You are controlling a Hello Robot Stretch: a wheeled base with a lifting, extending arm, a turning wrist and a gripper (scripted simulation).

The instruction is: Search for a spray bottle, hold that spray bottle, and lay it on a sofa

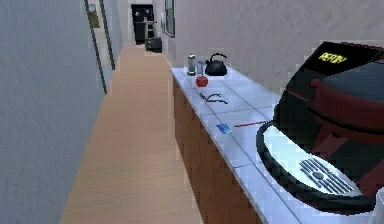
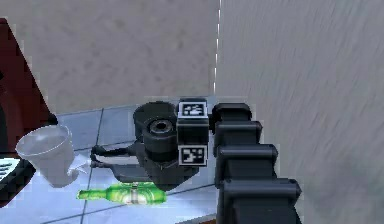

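Reaching across the white tiled tabletop (image 2: 95,130), the jaws sit near a translucent green glass bottle (image 2: 125,194) lying on its side by the tabletop's near edge. I take it for a beer bottle. The jaws stand open and hold nothing. A careless nudge could roll it off that edge, or I could clip the white cup (image 2: 50,152) just beside.

We see a black kettle (image 1: 215,66), a white tiled counter (image 1: 250,102) with brown fronts, a red and black machine (image 1: 330,100) at the forward view's right, and a green bottle (image 2: 125,194) at the arm side view's lower left.
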